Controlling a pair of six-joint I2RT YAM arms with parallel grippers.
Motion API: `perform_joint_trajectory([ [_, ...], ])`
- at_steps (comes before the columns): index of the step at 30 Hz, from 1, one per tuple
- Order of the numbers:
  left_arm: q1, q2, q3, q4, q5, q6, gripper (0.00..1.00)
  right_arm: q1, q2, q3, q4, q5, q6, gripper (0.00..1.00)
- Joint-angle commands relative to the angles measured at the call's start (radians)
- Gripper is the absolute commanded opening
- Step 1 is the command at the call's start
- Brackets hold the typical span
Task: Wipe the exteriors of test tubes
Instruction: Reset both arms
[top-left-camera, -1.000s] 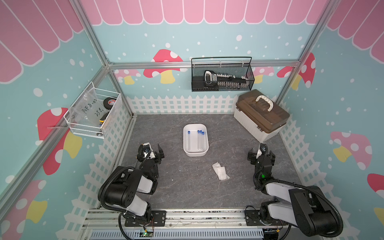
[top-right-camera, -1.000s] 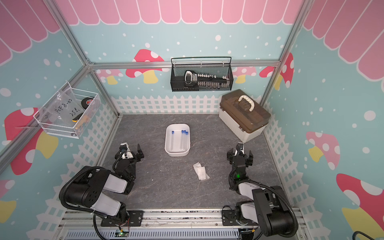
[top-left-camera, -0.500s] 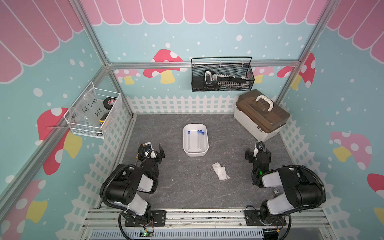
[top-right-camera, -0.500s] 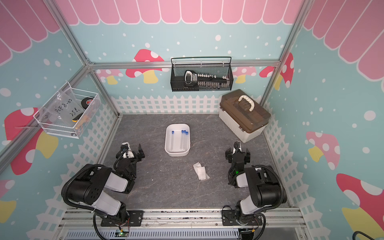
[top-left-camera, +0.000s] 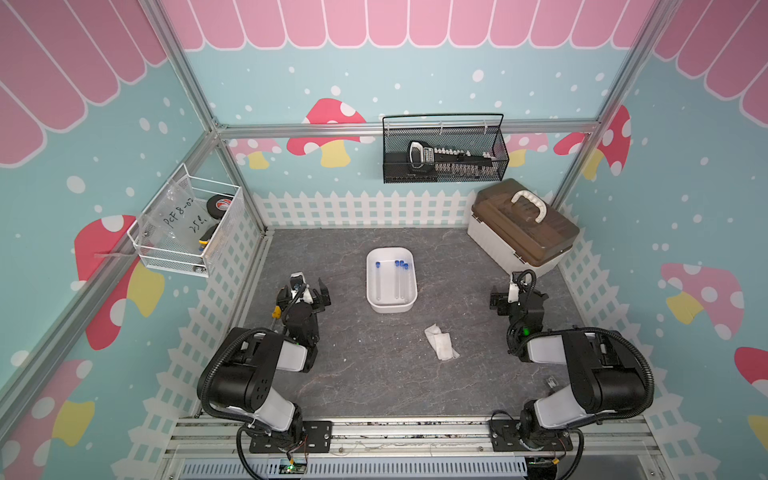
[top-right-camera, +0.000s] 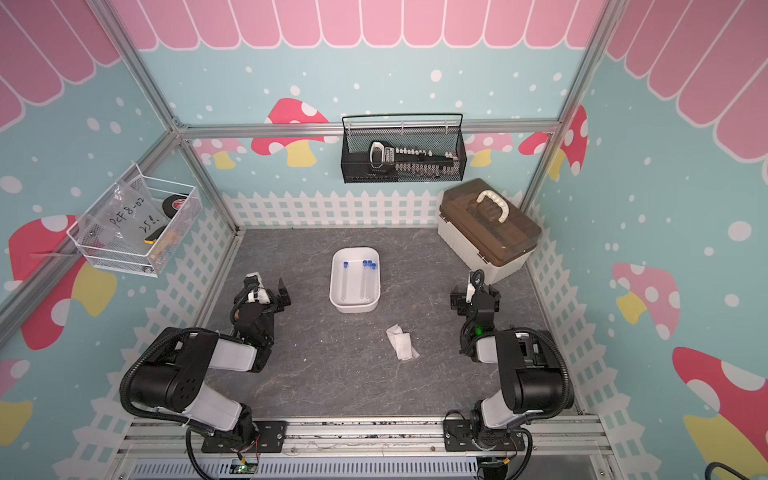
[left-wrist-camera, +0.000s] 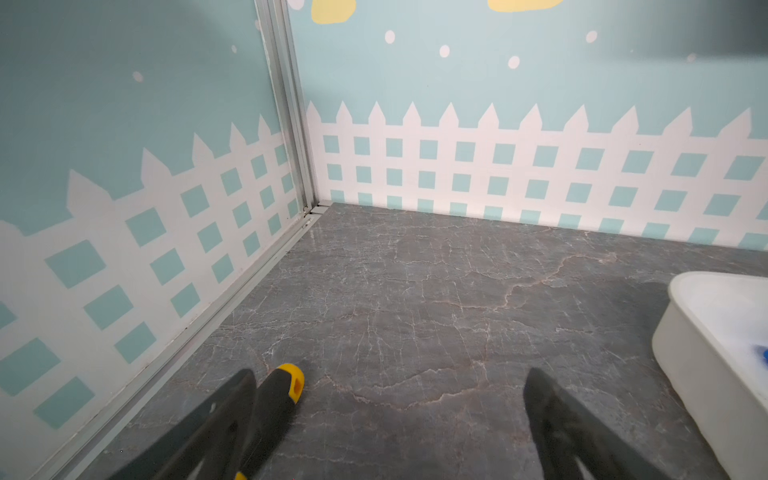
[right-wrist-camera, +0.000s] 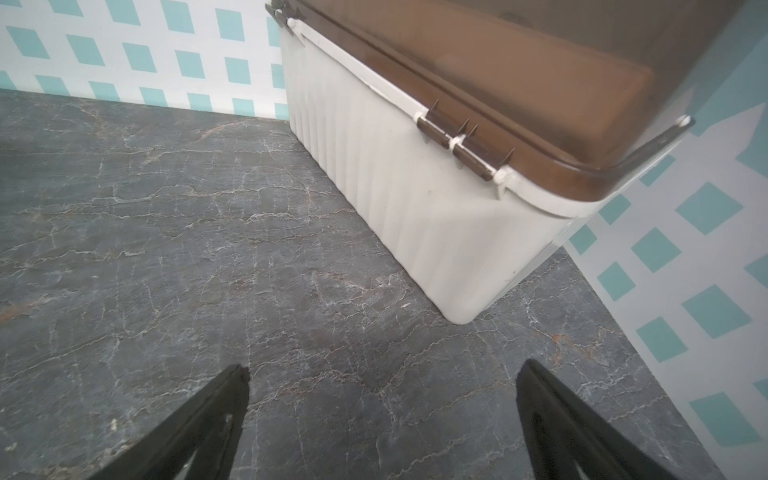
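Observation:
Several clear test tubes (top-left-camera: 397, 282) (top-right-camera: 365, 283) with blue caps lie side by side in a white tray (top-left-camera: 390, 309) (top-right-camera: 354, 308) at the middle of the table. My left gripper (top-left-camera: 304, 295) (top-right-camera: 266, 297) hangs low, left of the tray, open and empty. In the left wrist view the gripper (left-wrist-camera: 390, 376) spreads over bare table, with the tray's rim (left-wrist-camera: 706, 328) and a blue cap (left-wrist-camera: 761, 354) at the edge. My right gripper (top-left-camera: 517, 297) (top-right-camera: 476, 299) (right-wrist-camera: 383, 371) stands open and empty, right of the tray. A crumpled white wipe (top-left-camera: 441, 341) (top-right-camera: 402, 341) lies in front of the tray.
A yellow-and-black screwdriver (left-wrist-camera: 278, 399) (top-left-camera: 275, 311) lies by my left gripper's outer finger. A white box with a brown lid (top-left-camera: 523, 232) (right-wrist-camera: 415, 187) stands at the back right, close to my right gripper. A black mesh basket (top-left-camera: 444, 149) and a white wire basket (top-left-camera: 187, 232) hang on the walls.
The right arm has folded up, its elbow rising, and its gripper has crept slightly back and inward. The left gripper has barely shifted. Both stay open.

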Motion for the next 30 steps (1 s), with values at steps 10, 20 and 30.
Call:
perform_joint_trajectory([
  [10,0.083,-0.023,0.062,-0.238,0.144,-0.058,1.00,-0.008,-0.004,0.008,-0.020,-0.037,-0.018,0.99],
  [20,0.080,-0.026,0.056,-0.230,0.140,-0.056,1.00,-0.008,-0.005,0.005,-0.018,-0.036,-0.019,0.99],
  [30,0.075,-0.025,0.057,-0.230,0.131,-0.052,1.00,-0.008,-0.004,0.005,-0.017,-0.035,-0.019,0.99],
])
